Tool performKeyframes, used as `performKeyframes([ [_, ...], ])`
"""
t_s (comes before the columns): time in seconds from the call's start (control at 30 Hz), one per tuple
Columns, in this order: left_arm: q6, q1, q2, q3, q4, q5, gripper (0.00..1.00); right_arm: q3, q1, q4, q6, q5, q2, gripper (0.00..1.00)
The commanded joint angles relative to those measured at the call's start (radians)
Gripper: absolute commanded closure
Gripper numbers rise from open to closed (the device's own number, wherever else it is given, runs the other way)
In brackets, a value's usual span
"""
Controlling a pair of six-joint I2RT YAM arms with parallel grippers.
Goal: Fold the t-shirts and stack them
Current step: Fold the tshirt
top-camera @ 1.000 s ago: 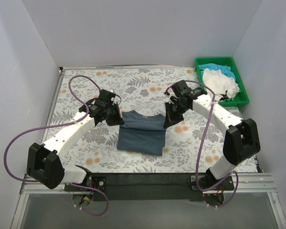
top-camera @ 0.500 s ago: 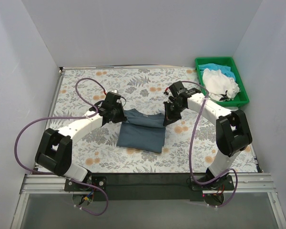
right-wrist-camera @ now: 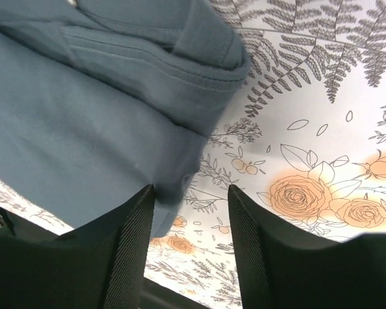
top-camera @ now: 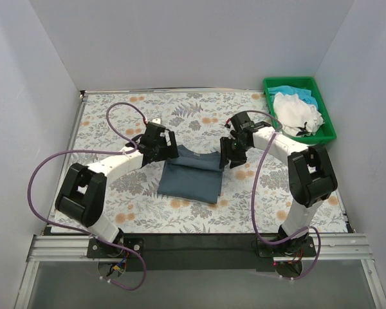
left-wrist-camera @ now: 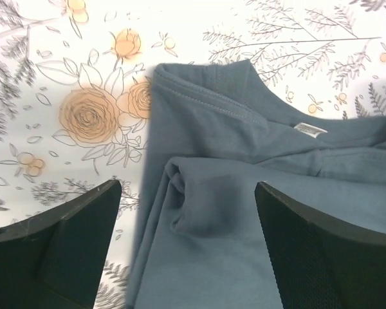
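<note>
We work over the flowered table (top-camera: 116, 122), where the slate blue-grey t-shirt (top-camera: 192, 177) lies part-folded at the middle, collar to the far side; the green tray (top-camera: 289, 80) at far right holds the white t-shirt (top-camera: 297, 111) and the turquoise t-shirt (top-camera: 285, 91). Our left gripper (left-wrist-camera: 188, 187) and right gripper (right-wrist-camera: 192, 193) sit low at the shirt's far corners, jaws apart, holding nothing. We judge the first shirt's fold unfinished; next, both must pinch evenly
</note>
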Motion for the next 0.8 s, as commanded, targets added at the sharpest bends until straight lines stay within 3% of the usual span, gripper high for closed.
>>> performKeyframes([
  [0.0,0.061,0.004,-0.11,0.034,-0.018,-0.038,0.2,0.005,0.004,0.055,-0.055,-0.017,-0.12,0.52],
  [0.13,0.096,-0.005,-0.204,-0.013,-0.063,0.025,0.27,-0.063,0.019,0.121,-0.113,-0.099,-0.175,0.52],
  [0.2,0.116,-0.024,-0.256,-0.065,-0.064,0.1,0.48,-0.103,0.036,0.139,-0.149,-0.149,-0.179,0.55],
  [0.3,0.145,-0.067,-0.285,-0.125,-0.043,0.196,0.67,-0.129,0.06,0.162,-0.195,-0.2,-0.16,0.62],
  [0.43,0.158,-0.091,-0.22,-0.142,0.034,0.255,0.71,-0.111,0.068,0.196,-0.244,-0.208,-0.094,0.65],
  [0.57,0.139,-0.087,-0.066,-0.052,0.13,0.207,0.8,-0.011,0.053,0.205,-0.285,-0.188,0.01,0.68],
  [0.77,0.041,0.025,0.188,0.119,0.2,0.29,0.86,0.129,-0.031,0.234,-0.299,-0.241,0.172,0.69],
])
